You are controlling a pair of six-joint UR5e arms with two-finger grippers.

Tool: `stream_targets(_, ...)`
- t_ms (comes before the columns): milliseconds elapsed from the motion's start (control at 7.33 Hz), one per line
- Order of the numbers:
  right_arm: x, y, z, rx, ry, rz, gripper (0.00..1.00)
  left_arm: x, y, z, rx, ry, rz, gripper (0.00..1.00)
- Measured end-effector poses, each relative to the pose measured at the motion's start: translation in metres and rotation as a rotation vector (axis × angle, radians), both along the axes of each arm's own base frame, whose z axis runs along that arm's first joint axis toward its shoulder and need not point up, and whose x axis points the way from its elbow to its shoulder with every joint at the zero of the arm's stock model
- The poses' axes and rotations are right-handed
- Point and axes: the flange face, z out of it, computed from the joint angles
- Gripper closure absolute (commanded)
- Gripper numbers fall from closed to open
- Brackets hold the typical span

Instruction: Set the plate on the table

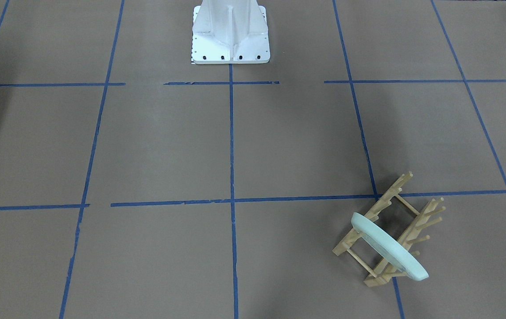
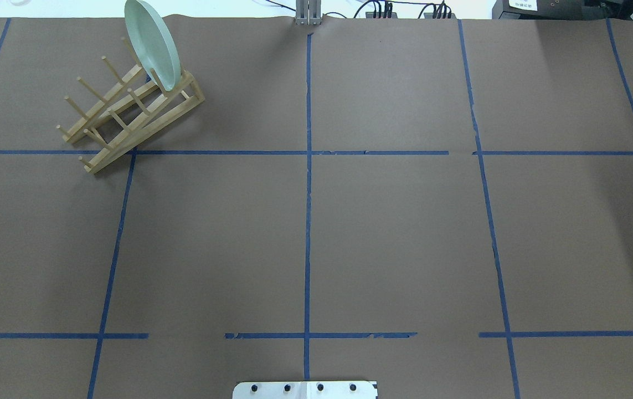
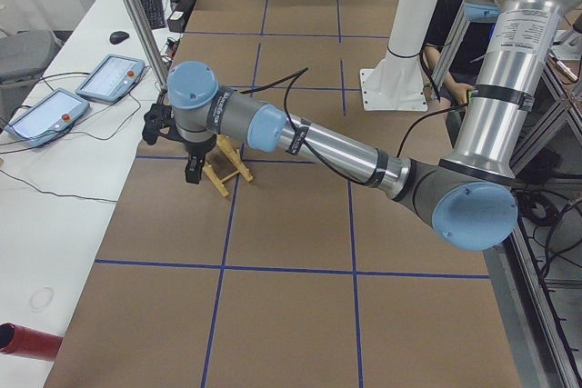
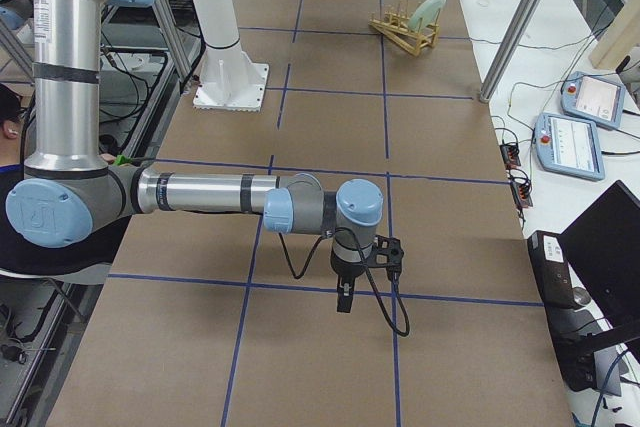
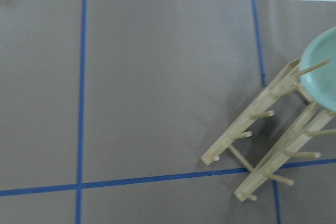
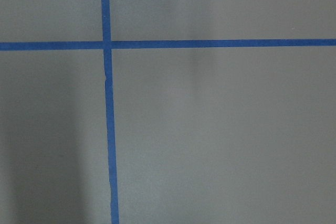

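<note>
Overall, a wide brown surface crossed by blue tape lines. Starting at the robot's left: the left tool hangs pointing down from a long, outstretched arm, above the far left part of the surface. Its fingers show only as a small dark shape in one side view, but they stand wide open and hold nothing. Just below and beside this tool sits a light wooden rack with upright pegs, resting on the surface at a slant to the tape grid. The plate, round and pale mint green, stands on its edge between the pegs at the rack's end farthest from the robot, leaning a little. It touches the rack only, not the surface. From the left tool's own camera the rack lies to the right, with the plate cut off at the right edge; in the side view the plate is probably hidden behind the wrist. Toward the middle, at the robot's edge of the surface, stands the white robot base. At the robot's right: the right tool points straight down over bare surface near a crossing of two tape lines. Its fingers too are small and dark in the only view showing them, but they stand wide open. The plate and rack are well apart from this tool, at the opposite end.
</note>
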Motion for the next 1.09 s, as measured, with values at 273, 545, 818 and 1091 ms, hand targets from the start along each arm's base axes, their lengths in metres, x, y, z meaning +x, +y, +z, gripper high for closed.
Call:
stream_targets(273,0.000,0.000,0.000,0.000,0.000,-0.001,0.00,0.045,-0.010,-0.015,-0.024,0.110,-0.026,0.00)
stream_targets(545,0.000,0.000,0.000,0.000,0.000,-0.001,0.00,0.119,-0.032,-0.030,-0.129,0.163,-0.084,0.00)
stream_targets(818,0.000,0.000,0.000,0.000,0.000,0.000,0.00,0.204,-0.055,-0.064,-0.253,0.213,-0.219,0.00)
stream_targets(1091,0.000,0.000,0.000,0.000,0.000,0.000,0.00,0.247,-0.074,-0.083,-0.352,0.312,-0.367,0.00)
